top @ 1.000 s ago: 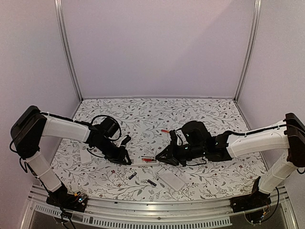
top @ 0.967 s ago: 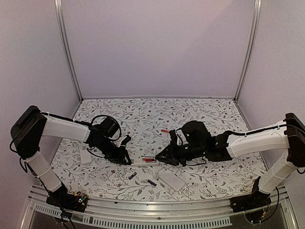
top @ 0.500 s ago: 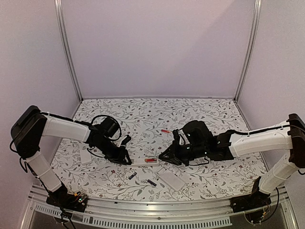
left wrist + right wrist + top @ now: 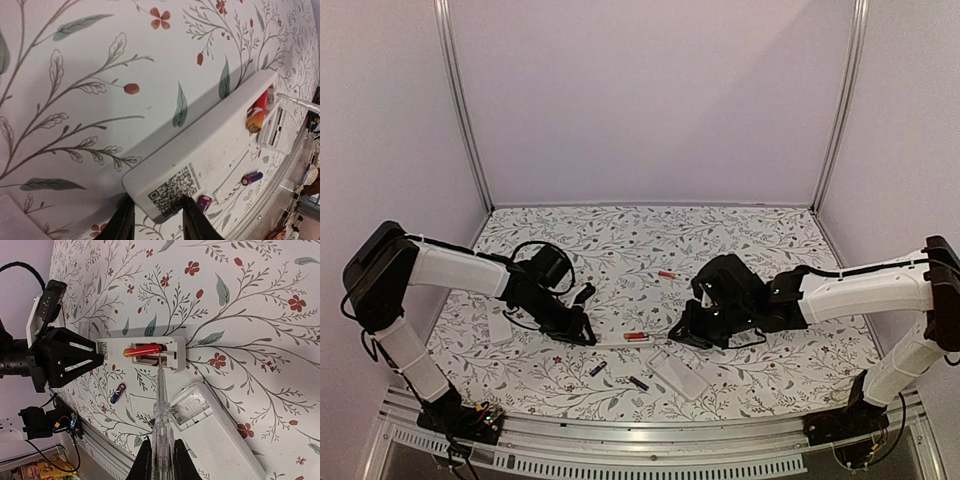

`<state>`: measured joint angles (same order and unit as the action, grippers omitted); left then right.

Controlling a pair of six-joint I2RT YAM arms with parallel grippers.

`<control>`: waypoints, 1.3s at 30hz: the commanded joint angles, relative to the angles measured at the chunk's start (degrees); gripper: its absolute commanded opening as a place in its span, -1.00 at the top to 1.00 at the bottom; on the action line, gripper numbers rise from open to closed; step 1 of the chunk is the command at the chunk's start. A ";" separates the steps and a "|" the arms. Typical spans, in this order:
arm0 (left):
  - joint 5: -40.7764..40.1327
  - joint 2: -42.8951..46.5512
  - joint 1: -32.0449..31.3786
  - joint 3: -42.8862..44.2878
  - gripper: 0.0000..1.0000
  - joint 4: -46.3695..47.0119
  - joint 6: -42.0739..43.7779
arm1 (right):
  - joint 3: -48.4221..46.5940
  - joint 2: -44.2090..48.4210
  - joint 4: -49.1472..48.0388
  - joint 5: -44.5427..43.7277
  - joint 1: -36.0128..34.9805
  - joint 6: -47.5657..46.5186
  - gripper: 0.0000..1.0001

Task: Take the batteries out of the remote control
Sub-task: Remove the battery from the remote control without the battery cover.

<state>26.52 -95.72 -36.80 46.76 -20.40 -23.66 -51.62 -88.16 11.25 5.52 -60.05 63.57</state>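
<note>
The white remote control [image 4: 210, 150] lies back-up, and my left gripper [image 4: 154, 220] is shut on its QR-code end. It also shows in the top view as the remote control [image 4: 616, 339], with my left gripper [image 4: 582, 335] beside it. A red battery [image 4: 142, 350] lies tilted in the open compartment; the same red battery [image 4: 256, 112] shows in the left wrist view. My right gripper [image 4: 159, 460] is shut on a clear stick tool [image 4: 162, 410], whose tip is at the compartment's near edge. Loose batteries lie nearby: a purple one [image 4: 118, 392] and a red one [image 4: 666, 273].
A second white remote [image 4: 220, 435] lies with its compartment open, just right of the tool. A flat battery cover [image 4: 142, 402] rests below the held remote. Two dark cells [image 4: 597, 369] [image 4: 638, 382] lie near the front rail [image 4: 650, 440].
My right gripper has drawn back to the right with the tool, away from the remote's end. The left arm and the remote have stayed put.
</note>
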 commanded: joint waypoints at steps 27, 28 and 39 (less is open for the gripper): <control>0.39 -1.40 -0.30 0.96 0.36 1.15 0.74 | -2.22 -6.88 -7.55 0.57 -0.28 -7.26 1.00; 0.44 -1.43 -0.29 0.96 0.36 1.13 0.78 | -2.04 -6.70 -8.39 1.60 -0.25 -7.72 1.00; 0.30 -1.37 -0.29 0.96 0.37 1.14 0.68 | -0.86 -4.95 -9.74 8.32 -0.48 -8.31 1.00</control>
<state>26.68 -95.92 -36.80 46.92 -20.45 -23.64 -53.12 -94.45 5.80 7.68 -59.83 56.25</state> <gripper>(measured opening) 0.318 0.087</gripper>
